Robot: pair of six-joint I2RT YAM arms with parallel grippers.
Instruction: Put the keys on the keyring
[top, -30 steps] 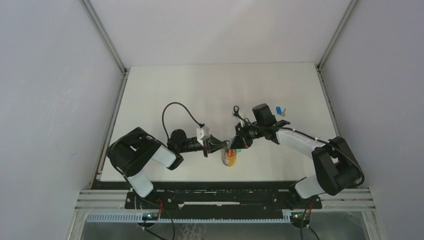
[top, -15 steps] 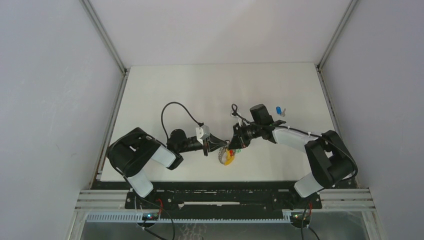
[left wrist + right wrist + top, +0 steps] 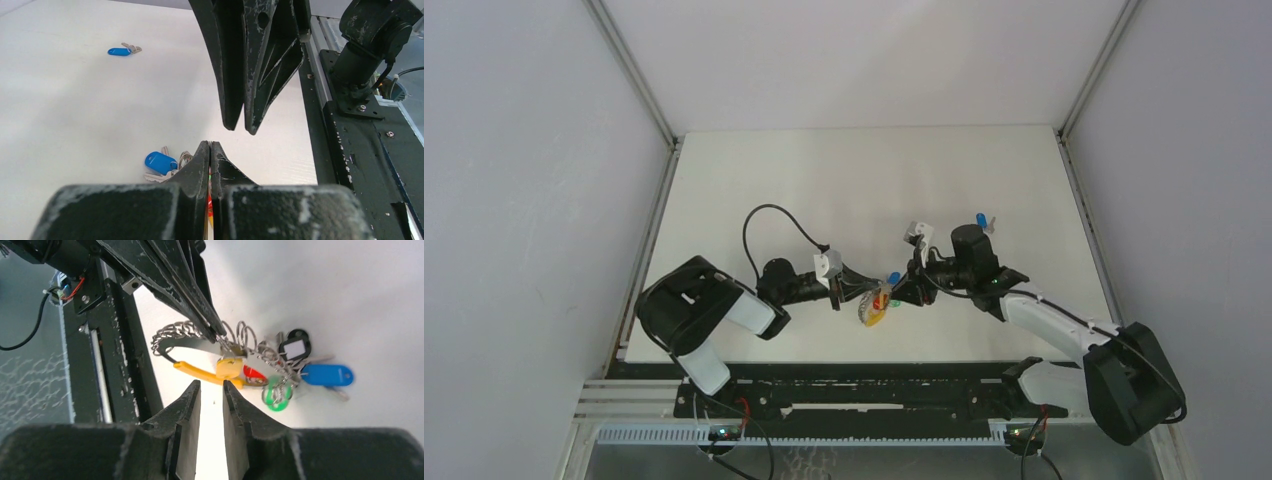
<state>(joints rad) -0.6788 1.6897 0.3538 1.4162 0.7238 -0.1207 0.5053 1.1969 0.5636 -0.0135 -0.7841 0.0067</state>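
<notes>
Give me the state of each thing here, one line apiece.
left gripper, shut, pinching the keyring.
right gripper, jaws slightly apart, empty.
keyring, held at its ring end, bunch of keys attached.
blue key, lying loose, apart from the keyring.

You see silver links and yellow, red, green and blue caps on the keyring (image 3: 230,367). The loose key (image 3: 119,51) is blue-capped. The table (image 3: 824,180) is white; left claw (image 3: 210,146) and right claw (image 3: 211,385) are black, scuffed grey.
</notes>
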